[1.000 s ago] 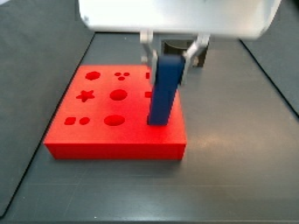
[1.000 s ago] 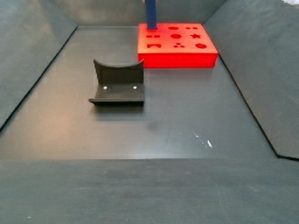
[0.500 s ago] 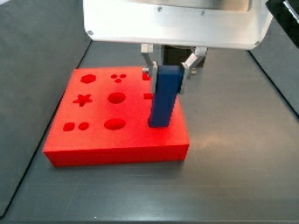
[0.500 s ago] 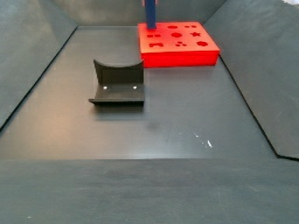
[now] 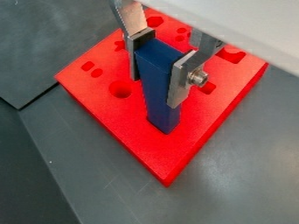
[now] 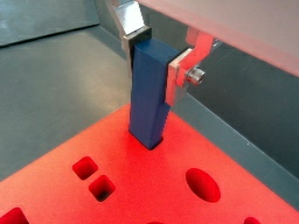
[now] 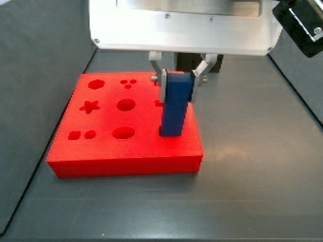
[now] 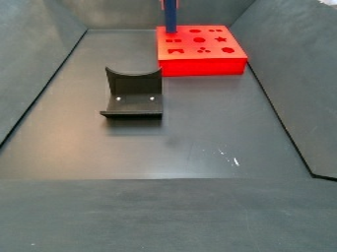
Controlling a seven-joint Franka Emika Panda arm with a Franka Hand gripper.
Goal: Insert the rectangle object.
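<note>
The blue rectangle object [image 7: 176, 104] stands upright with its lower end at the top face of the flat red block [image 7: 113, 142], near the block's edge. My gripper [image 7: 184, 74] is shut on the bar's upper part. Both wrist views show the silver fingers [image 5: 187, 74] pressed on two opposite faces of the bar [image 5: 158, 92], and my gripper [image 5: 163, 59] is directly above the block [image 5: 198, 131]. The bar [image 6: 149, 96] and gripper show the same way there, but the block is seen from opposite sides. In a side view the bar [image 8: 168, 14] rises from the block [image 8: 202, 51] at the far end.
The dark fixture [image 8: 132, 94] stands on the grey floor, well away from the red block. The block has several shaped holes [image 7: 124, 107]. Dark walls [image 8: 39, 89] slope up round the floor. A black device [image 7: 300, 24] hangs at the upper right.
The gripper has come down a little with the bar. Less of the bar shows above the red block than a second ago. The fixture has not moved.
</note>
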